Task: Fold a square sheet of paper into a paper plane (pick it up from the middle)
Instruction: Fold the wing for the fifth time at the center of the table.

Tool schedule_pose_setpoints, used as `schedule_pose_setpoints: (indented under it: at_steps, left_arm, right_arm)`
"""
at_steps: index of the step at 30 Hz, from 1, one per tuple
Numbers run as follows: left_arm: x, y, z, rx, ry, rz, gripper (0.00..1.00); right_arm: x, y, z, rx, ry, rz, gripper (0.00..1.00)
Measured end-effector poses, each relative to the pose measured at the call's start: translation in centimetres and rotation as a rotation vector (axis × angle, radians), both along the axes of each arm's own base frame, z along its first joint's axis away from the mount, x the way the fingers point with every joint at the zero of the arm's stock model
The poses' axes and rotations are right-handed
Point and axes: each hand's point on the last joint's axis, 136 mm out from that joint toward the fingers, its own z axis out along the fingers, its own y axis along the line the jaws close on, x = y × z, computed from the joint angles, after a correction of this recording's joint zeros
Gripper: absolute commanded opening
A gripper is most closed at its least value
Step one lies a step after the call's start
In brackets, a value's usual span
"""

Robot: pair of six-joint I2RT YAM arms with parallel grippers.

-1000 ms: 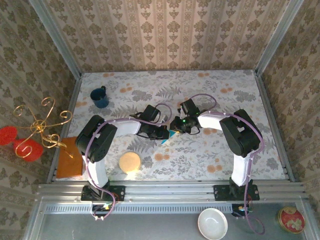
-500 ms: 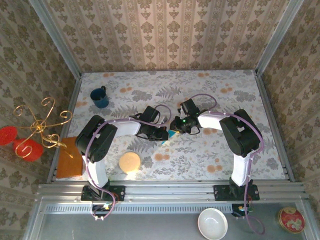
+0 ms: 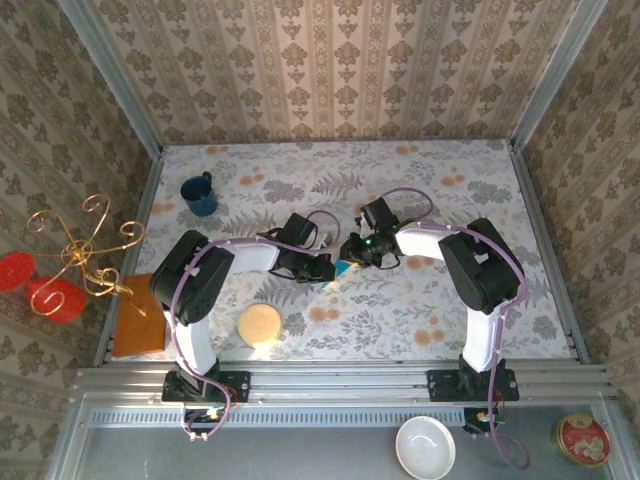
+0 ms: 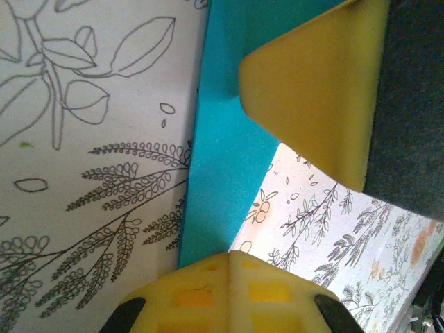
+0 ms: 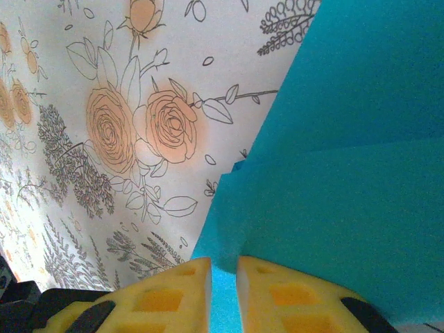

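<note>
The turquoise-blue paper point(image 3: 342, 266) is folded and sits mid-table between both grippers. In the right wrist view the paper point(image 5: 347, 173) shows layered folds, and my right gripper point(image 5: 223, 267) is part open around its edge, blue showing in the thin slit between the fingers. In the left wrist view the paper point(image 4: 222, 152) is a narrow strip running down to my left gripper point(image 4: 229, 255), whose jaws are tightly together over the strip's end. One of the right gripper's fingers point(image 4: 312, 90) sits on the strip's far end. From above, the left gripper point(image 3: 327, 268) and right gripper point(image 3: 351, 258) nearly touch.
A dark blue mug point(image 3: 200, 195) stands far left on the floral table point(image 3: 420, 200). A round tan disc point(image 3: 260, 324) lies near the left arm's base and an orange-brown board point(image 3: 138, 316) at the left edge. A white bowl point(image 3: 425, 447) and a red tin point(image 3: 580, 438) sit below the rail.
The left wrist has shifted very slightly near the paper. Both grippers stay together at the paper, and the paper has hardly moved.
</note>
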Motion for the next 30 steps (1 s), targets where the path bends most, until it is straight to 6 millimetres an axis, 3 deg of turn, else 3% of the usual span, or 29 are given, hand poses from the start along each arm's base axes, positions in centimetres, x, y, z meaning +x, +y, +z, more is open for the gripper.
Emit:
schedule_pose_setpoints:
  at_steps: [10,23,27,30]
  left_arm:
    - [-0.7,0.5,-0.1,-0.023,-0.010,-0.023,0.00]
    - [-3.8,4.6,-0.2,0.069,0.069,-0.021,0.00]
    - [-4.3,5.0,0.5,0.088,0.075,-0.022,0.00]
    - [-3.6,4.3,1.9,0.064,0.036,-0.026,0.00]
  right_arm:
    - [-0.2,0.2,-0.2,-0.008,0.029,0.012,0.20]
    - [-0.3,0.3,-0.2,-0.005,0.039,0.017,0.20]
    - [-0.3,0.3,-0.2,-0.005,0.040,0.017,0.20]
    - [-0.3,0.3,-0.2,-0.005,0.039,0.017,0.20]
